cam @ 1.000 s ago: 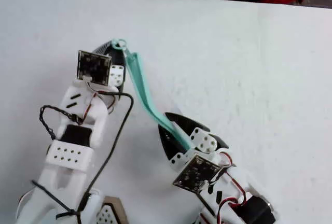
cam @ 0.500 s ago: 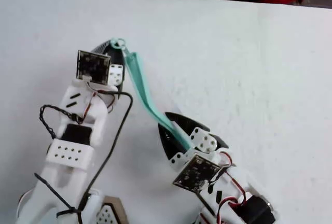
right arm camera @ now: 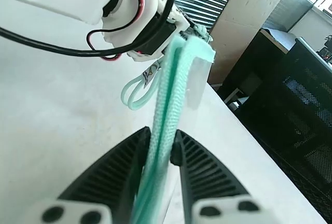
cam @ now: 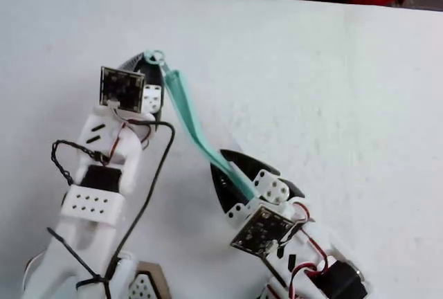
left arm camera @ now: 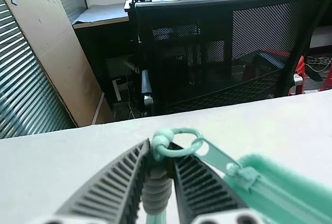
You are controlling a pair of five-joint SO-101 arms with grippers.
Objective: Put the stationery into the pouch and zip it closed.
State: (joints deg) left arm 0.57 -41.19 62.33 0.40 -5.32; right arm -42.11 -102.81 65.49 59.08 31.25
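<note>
Pouch (cam: 196,135): mint green, stretched on edge over the desk (cam: 332,91).
Right claw (right arm camera: 162,143): pinching the pouch's end.
Left claw (left arm camera: 159,154): pinching the zipper pull (left arm camera: 215,155).
Change: left claw drew the pull slightly outward; zip probably almost closed.

We identify the pouch (right arm camera: 167,94) as woven cloth with a fine, ribbed weave, and its zipper pull ring (left arm camera: 179,142) as smooth, slightly glossy plastic. The fingers (left arm camera: 116,182) of the left gripper (left arm camera: 160,154) and right gripper (right arm camera: 161,133) are matt, ribbed plastic. The table (cam: 346,91) looks matt and faintly grainy.
</note>
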